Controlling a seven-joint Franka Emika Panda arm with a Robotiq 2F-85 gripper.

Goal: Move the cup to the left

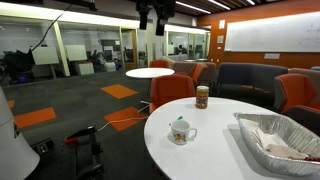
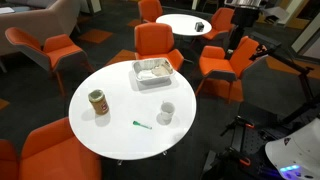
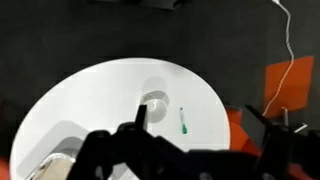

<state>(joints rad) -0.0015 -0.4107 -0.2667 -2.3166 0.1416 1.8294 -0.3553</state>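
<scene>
The cup is a small white mug with a handle and a faint print, standing upright on the round white table. It also shows in an exterior view and in the wrist view. My gripper is open and empty, high above the table, and the cup lies below, close to one finger in the picture. In an exterior view the gripper hangs near the ceiling, far from the cup.
A brown jar with a pale lid stands apart from the cup. A foil tray sits at the table's edge. A green pen lies next to the cup. Orange chairs ring the table.
</scene>
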